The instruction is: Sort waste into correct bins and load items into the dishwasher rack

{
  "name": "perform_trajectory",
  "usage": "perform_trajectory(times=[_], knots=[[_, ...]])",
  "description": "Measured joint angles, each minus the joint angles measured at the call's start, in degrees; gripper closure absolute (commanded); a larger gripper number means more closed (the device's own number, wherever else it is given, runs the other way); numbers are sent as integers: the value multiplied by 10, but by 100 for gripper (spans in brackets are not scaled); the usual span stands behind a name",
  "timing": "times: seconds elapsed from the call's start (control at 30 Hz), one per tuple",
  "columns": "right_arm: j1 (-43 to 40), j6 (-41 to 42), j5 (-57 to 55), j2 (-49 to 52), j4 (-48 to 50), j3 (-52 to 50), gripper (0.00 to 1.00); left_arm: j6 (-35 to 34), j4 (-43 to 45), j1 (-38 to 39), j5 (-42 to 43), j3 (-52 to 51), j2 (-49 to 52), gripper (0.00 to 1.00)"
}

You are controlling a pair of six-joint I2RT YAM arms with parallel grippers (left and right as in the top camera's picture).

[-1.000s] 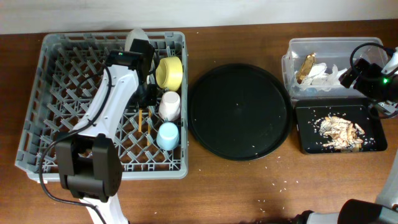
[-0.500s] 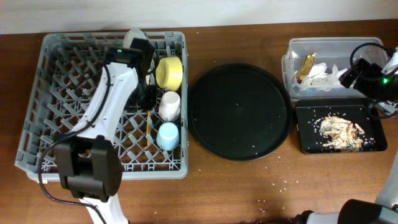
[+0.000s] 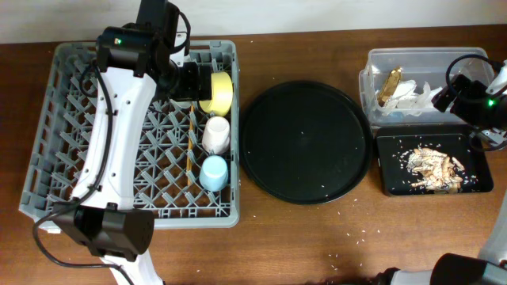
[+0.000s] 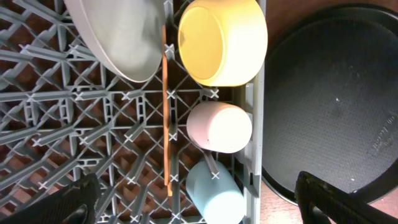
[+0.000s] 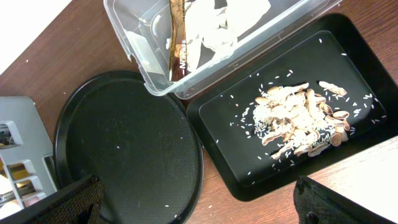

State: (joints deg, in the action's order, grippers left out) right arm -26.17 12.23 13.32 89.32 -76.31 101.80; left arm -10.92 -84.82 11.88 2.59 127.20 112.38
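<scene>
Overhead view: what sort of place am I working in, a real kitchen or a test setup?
Probably a staged dish-clearing bench, not a kitchen: a wooden table carries a grey dishwasher rack, plus a clear tub of paper waste and a black tray of food scraps.

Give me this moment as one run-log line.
left gripper open over rack | right gripper open | loaded: plate, yellow bowl, pink cup, blue cup, chopsticks | tub: napkins, wrapper | black tray: scraps

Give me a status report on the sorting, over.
Left gripper open, empty, over grey pegged plastic dishwasher rack. Right gripper open, empty. Yellow bowl, small pink cup, light-blue cup, pale round plate, thin wooden chopsticks racked. Nothing in the way.
</scene>
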Motion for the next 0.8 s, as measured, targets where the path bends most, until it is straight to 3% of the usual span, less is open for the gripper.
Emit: perform_trajectory(times=[0.53, 0.8], knots=[[17, 0, -2, -1, 0, 0, 1, 0, 0, 0, 3, 0, 0, 1], [203, -19, -37, -84, 1, -1, 2, 0, 0, 0, 5, 0, 0, 1]])
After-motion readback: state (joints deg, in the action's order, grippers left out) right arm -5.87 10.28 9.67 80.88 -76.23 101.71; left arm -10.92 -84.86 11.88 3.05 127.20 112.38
